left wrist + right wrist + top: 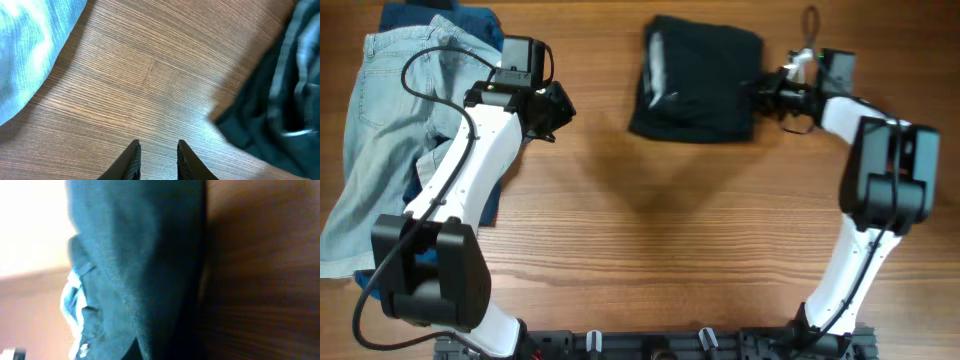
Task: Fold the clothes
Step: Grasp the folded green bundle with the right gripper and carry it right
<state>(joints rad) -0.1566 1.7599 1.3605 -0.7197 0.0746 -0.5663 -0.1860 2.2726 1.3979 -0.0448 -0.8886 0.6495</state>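
Two arms, one busy: right gripper [767,93] looks pinched tight on the black shorts [698,80] at their 3 o'clock edge, up at 12 o'clock on the table [650,250]. Left gripper [157,150] hovers with its jaws slightly apart, empty. I'd pull toward 3 o'clock and keep the layers stacked.

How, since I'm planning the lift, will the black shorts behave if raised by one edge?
Probably floppy: the black shorts lie in soft rumpled folds, so they would likely sag and unfold below the right tool at their edge. Pushed, they would probably bunch on the table.
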